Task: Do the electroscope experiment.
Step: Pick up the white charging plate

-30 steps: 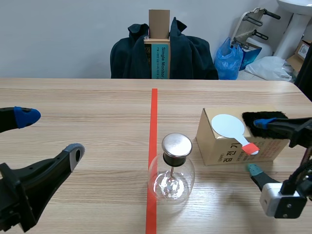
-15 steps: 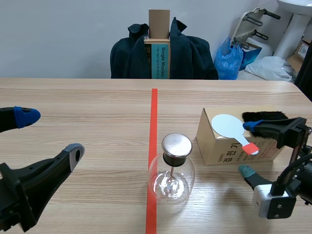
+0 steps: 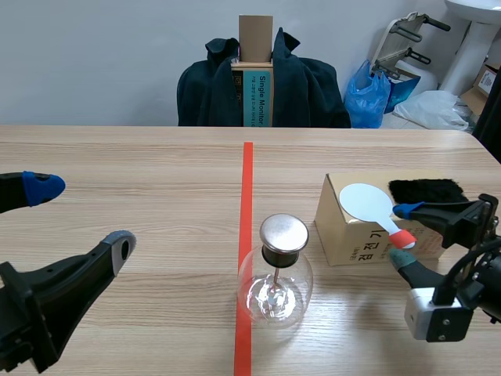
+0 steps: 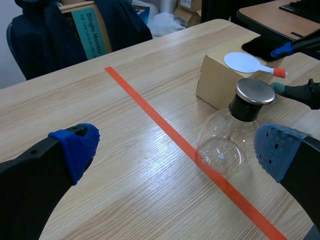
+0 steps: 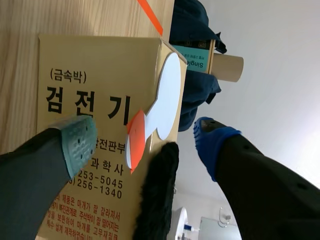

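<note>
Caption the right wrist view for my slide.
Open right gripper around the orange tip of the white paddle, beside black fur on the cardboard box.

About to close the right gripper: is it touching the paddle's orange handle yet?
Apart. In the right wrist view the right gripper is open around the orange handle: box shows between it and the green pad, a gap before the blue pad.
</note>
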